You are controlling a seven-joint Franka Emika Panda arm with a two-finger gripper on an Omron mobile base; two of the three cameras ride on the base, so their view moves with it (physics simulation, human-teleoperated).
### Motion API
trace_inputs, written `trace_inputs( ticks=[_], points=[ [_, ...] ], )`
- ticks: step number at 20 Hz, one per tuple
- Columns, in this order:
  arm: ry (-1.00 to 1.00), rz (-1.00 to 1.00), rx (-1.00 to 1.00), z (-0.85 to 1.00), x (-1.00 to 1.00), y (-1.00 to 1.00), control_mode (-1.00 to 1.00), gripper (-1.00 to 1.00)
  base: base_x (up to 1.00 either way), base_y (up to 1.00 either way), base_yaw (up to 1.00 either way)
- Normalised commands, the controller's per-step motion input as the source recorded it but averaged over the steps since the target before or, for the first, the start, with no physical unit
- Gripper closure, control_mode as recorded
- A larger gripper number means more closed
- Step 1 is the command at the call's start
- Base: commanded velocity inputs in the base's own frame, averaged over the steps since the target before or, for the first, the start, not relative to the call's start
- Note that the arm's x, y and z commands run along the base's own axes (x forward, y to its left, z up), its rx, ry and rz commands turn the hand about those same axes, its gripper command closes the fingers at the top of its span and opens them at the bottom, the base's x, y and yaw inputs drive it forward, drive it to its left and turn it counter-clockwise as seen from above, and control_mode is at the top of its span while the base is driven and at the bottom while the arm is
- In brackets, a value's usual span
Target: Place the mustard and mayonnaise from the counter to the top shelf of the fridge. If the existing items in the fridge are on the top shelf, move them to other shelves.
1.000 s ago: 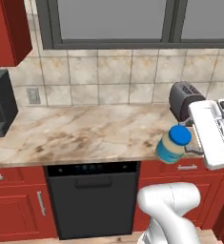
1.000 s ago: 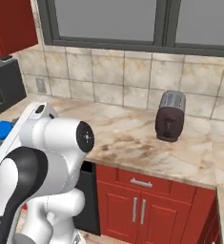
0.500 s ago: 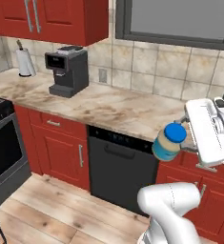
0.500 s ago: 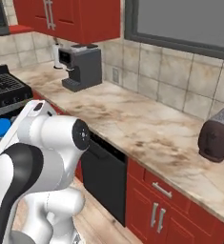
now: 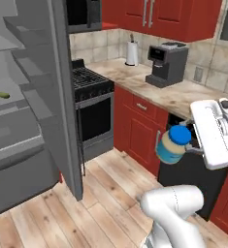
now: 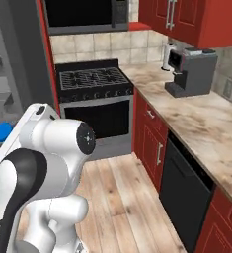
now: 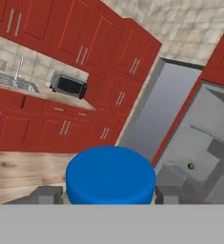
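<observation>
Mayonnaise (image 5: 173,144) rides in the gripper (image 5: 189,145), jaws closed part-way on the squat jar's sides, blue lid up and the jar upright. A second ago the base faced the counter (image 5: 181,94) by the toaster; half a second ago the coffee machine (image 5: 165,63) had swung into sight; now the whole view has turned again, so the stove (image 5: 89,83) and the open fridge (image 5: 23,104) stand ahead. That is the base driving and turning, not the kitchen shifting. The jar has kept its place beside the white hand throughout, so the grip looks sound.

For the task, I judge this the carry leg: the jar is off the counter and the fridge is in front but well apart from it, across the wood floor (image 5: 101,193). A slim green cucumber (image 5: 1,95) lies on a fridge shelf; whether that is the top shelf I cannot tell. In the hand view a small dark green vegetable (image 7: 191,166) sits on another shelf inside.

The arm is folded close over the base, forearm roughly level, hand held out towards the fridge side with the jar hanging just off its end.
</observation>
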Motion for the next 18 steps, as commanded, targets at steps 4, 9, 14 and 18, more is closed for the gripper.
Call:
trace_inputs(
  ticks=[4, 9, 14, 18],
  points=[
    [0.0, 0.0, 0.0, 0.0, 0.0, 0.0, 1.0, 1.0, -0.81, -0.19, 0.65],
    [0.0, 0.0, 0.0, 0.0, 0.0, 0.0, 1.0, 1.0, -0.19, 0.8, 0.37],
    [0.0, 0.0, 0.0, 0.0, 0.0, 0.0, 1.0, 1.0, 0.38, 0.93, 0.2],
    [0.0, 0.0, 0.0, 0.0, 0.0, 0.0, 1.0, 1.0, 0.76, 0.57, 0.1]
  ],
)
